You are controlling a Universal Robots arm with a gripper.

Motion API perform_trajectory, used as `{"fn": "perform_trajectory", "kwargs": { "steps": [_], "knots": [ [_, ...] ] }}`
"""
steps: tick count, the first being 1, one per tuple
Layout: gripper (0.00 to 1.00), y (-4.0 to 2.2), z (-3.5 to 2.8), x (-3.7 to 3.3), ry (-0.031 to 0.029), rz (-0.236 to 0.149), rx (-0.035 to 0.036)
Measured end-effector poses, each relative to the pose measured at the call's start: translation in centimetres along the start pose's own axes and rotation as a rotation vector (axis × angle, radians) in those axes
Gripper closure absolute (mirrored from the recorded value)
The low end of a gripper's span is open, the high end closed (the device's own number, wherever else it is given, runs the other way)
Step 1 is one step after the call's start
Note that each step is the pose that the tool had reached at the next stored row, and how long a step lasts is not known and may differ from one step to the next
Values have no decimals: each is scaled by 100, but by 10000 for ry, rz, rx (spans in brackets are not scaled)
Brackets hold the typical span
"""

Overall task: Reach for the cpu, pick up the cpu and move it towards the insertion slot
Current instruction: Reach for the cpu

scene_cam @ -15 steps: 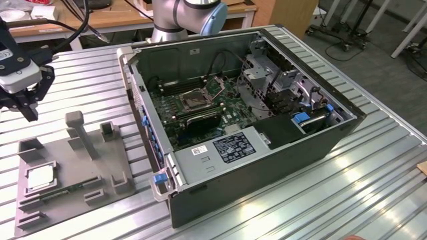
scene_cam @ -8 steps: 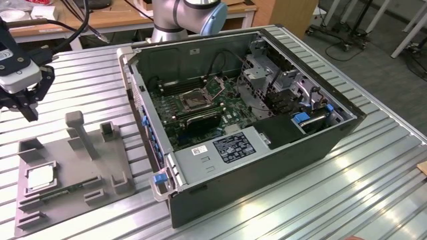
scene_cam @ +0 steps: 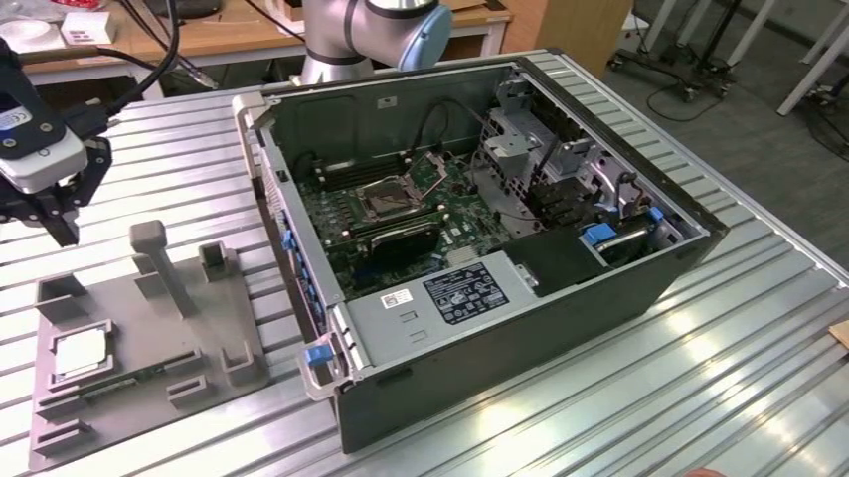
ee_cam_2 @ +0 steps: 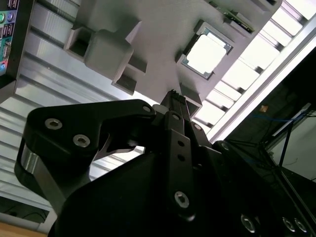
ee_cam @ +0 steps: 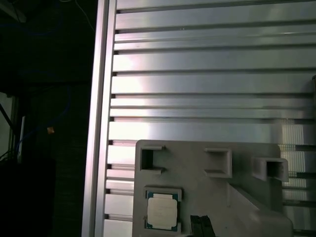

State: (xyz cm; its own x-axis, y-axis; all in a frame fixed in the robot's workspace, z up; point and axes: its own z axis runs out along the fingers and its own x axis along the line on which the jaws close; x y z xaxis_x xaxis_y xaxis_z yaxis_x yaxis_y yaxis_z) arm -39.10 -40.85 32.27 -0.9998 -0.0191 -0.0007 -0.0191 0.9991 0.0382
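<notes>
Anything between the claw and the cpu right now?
Nothing visible. The black claw hangs above the grey plastic fixture plate; the flat silver-white square cpu lies face up in its recess, uncovered. The tall grey post stands to the exterior view's right of the cpu, not over it.

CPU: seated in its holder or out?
Seated. The pale silver square cpu lies flat in a square recess of the grey plastic holder plate in both wrist views; nothing touches it.
</notes>
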Motion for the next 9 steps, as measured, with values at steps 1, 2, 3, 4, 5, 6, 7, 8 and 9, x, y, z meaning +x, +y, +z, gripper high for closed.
{"fn": "perform_trajectory", "kwargs": {
  "steps": [1, 2, 3, 4, 5, 6, 7, 8, 9],
  "knots": [
    [90, 0, 11, 0, 0, 0, 0],
    [90, -1, 19, 0, -1, 0, 0],
    [90, -1, 21, 0, 1, 0, 1],
    [90, -1, 21, 1, 3, 0, 2],
    [90, -1, 22, 1, 2, 0, 2],
    [90, -1, 23, 1, 0, 0, 0],
    [90, -1, 23, 1, 1, 0, 0],
    [90, -1, 23, 1, 1, 0, 1],
    [90, -1, 25, 0, 0, 0, 1]
  ]
}}
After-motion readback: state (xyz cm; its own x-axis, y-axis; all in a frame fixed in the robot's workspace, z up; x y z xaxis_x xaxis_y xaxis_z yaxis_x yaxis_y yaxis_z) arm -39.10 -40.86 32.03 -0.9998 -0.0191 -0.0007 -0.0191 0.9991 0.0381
